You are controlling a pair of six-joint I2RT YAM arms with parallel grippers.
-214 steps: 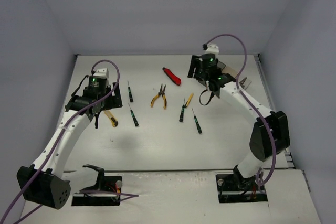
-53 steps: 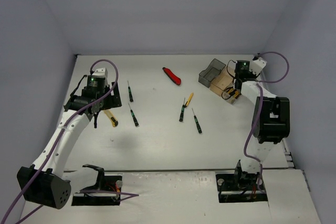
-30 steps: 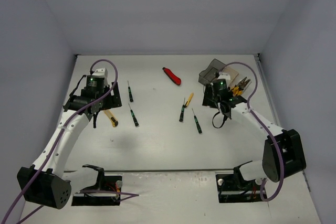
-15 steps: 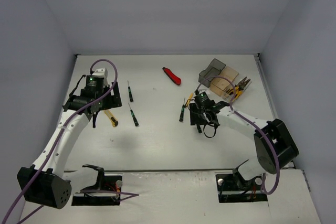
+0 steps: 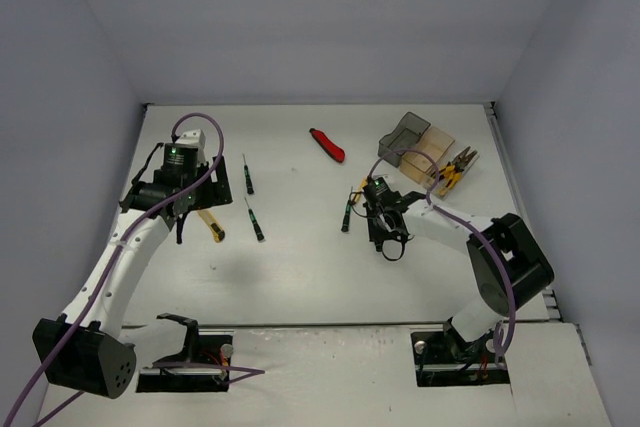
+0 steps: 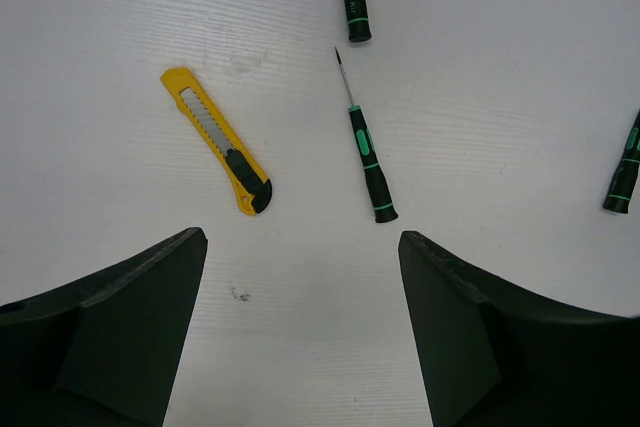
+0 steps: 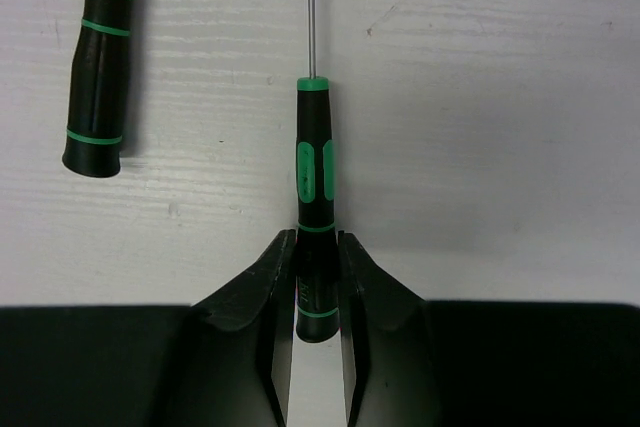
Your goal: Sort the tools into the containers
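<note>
Screwdriver (image 7: 314, 197) is pinched at its handle butt between the right gripper (image 7: 315, 242) fingers, shaft pointed forward over the table (image 7: 500, 97). Left gripper (image 6: 302, 235) is spread wide, yellow knife (image 6: 216, 140) lying ahead.

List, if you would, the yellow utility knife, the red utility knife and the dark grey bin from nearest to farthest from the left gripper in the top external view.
1. yellow utility knife, just right of the left gripper.
2. red utility knife, mid-table, toward the far edge.
3. dark grey bin, far right, in the bin row.
</note>
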